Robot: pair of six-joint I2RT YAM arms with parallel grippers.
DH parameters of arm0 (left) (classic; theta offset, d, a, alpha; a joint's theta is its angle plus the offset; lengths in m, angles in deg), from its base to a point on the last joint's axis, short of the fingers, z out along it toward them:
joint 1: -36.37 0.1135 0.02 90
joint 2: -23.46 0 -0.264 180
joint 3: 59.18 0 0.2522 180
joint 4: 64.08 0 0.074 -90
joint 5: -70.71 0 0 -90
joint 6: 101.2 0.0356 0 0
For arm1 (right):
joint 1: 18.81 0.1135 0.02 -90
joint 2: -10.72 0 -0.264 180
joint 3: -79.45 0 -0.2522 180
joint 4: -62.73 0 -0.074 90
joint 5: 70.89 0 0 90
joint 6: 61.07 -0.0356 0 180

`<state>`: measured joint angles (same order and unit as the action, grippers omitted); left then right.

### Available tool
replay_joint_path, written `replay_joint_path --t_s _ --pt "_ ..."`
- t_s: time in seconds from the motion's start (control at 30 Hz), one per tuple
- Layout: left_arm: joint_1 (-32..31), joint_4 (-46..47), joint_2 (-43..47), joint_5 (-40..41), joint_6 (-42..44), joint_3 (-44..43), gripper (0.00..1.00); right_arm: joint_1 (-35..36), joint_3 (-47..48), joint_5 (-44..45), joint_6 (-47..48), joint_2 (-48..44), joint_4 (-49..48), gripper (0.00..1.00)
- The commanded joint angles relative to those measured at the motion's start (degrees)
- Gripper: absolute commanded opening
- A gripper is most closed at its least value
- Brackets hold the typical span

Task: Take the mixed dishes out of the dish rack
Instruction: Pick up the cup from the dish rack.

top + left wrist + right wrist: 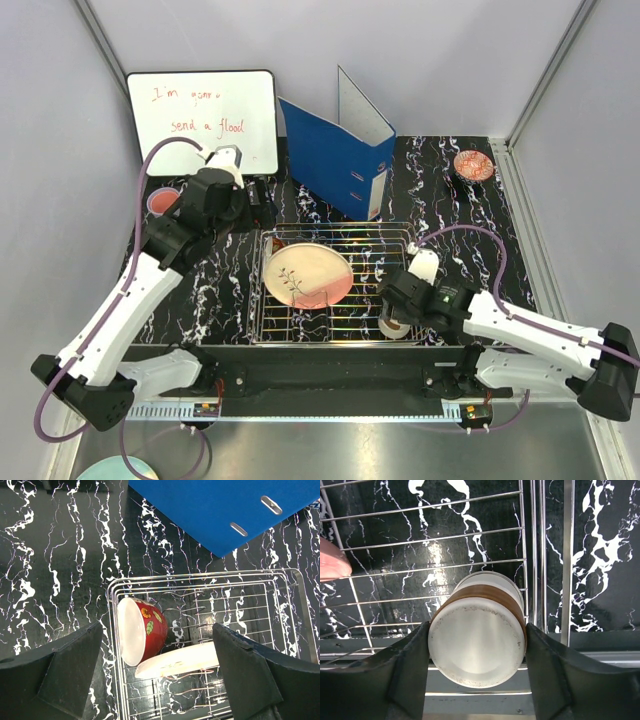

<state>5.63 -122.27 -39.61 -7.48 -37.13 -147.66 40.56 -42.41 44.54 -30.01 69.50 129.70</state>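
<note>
The dish rack [375, 250] is a silver wire basket in the middle of the table. The cream-and-pink plate [307, 275] with a sprig drawing lies in its left half. A small red-patterned bowl [145, 629] lies on its side in the rack's far left corner, next to the plate [180, 661]. My left gripper [157, 637] is open and empty, above that corner; it also shows in the top view [256, 194]. My right gripper [476, 630] is shut on the cream-brown cup [477, 645] at the rack's near right corner [394, 325]; both fingers touch its sides.
The blue ring binder [335, 160] stands open behind the rack. A whiteboard [203, 122] leans at the back left. A second red-patterned bowl [473, 165] sits at the far right. A pink dish [160, 202] sits at the far left, partly behind my left arm.
</note>
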Motion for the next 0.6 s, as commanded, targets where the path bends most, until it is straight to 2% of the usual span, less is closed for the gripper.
replay_joint_path --t_s 0.0,0.03,0.1,0.13,0.17,0.2,0.23,0.3,0.43,0.53,0.57 --pt "-0.3 2.4 1.4 0.1 0.2 0.3 0.95 0.4 1.1 2.3 -1.9 -2.7 1.6 0.55" --pt "-0.3 2.5 1.4 0.1 0.2 0.2 0.95 0.4 1.8 2.5 -1.9 -3.0 2.7 0.46" --pt "-0.3 2.5 1.5 0.1 0.3 0.2 0.95 0.4 2.8 3.4 -1.8 -3.5 4.0 0.38" --pt "-0.3 2.5 1.5 0.2 0.2 0.2 0.95 0.5 4.2 3.7 -1.4 -3.9 4.5 0.3" --pt "-0.3 2.5 1.6 0.3 0.2 0.1 0.95 0.6 5.2 4.2 -1.0 -5.4 5.3 0.14" --pt "-0.3 2.6 1.7 0.6 0.3 0.0 0.95 0.8 6.1 5.2 -0.4 -6.7 5.3 0.04" --pt "-0.3 2.6 1.8 0.7 0.4 -0.1 0.95 0.7 8.2 5.9 1.2 -8.1 4.9 0.0" --pt "-0.3 2.6 1.9 1.0 0.6 -0.3 0.95 0.8 10.6 8.3 3.2 -13.1 3.2 0.0" --pt "-0.3 3.0 2.7 0.5 0.3 -0.4 0.95 0.8 15.3 11.3 13.7 -19.8 -8.9 0.0" --pt "-0.2 7.9 5.0 -5.5 0.5 2.2 0.98 0.7 15.6 14.5 19.2 -21.1 -17.3 0.0" --pt "-0.1 12.2 6.0 -11.2 0.5 4.4 0.99 0.7 15.3 14.6 20.5 -21.5 -20.0 0.0"
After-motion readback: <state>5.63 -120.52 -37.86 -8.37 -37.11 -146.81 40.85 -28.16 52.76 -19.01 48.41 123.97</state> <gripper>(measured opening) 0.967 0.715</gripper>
